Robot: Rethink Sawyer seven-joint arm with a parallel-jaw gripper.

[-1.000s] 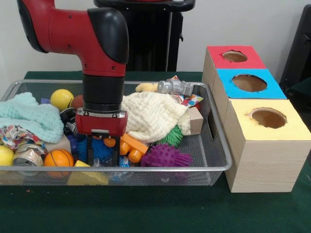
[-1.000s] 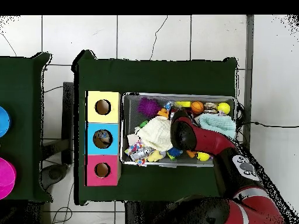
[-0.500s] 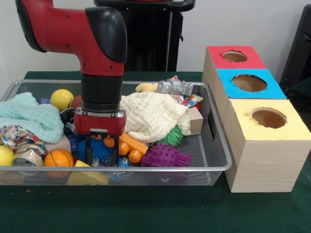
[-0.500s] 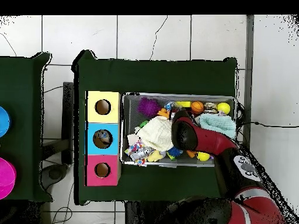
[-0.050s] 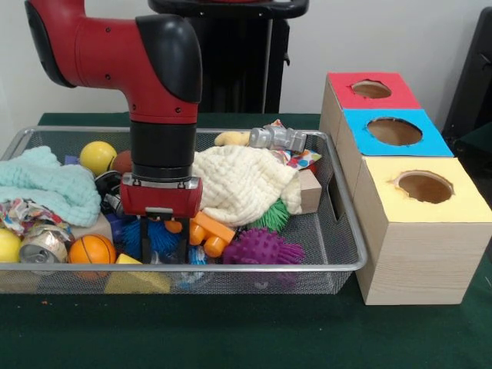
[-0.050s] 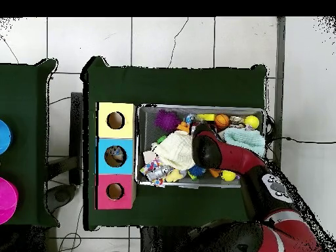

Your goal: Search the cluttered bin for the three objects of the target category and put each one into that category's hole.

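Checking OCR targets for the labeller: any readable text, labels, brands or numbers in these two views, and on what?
None can be read.
Arm link: a white emblem, too small to read in the overhead view.
Patterned wrappers in the bin: colourful print, no legible words.
Sorting boxes: plain red, blue and yellow tops, no lettering.

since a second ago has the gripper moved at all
Barely. In the front view the gripper stays low in the wire bin, beside the orange toy; only a slight side-to-side wobble and no clear net shift.
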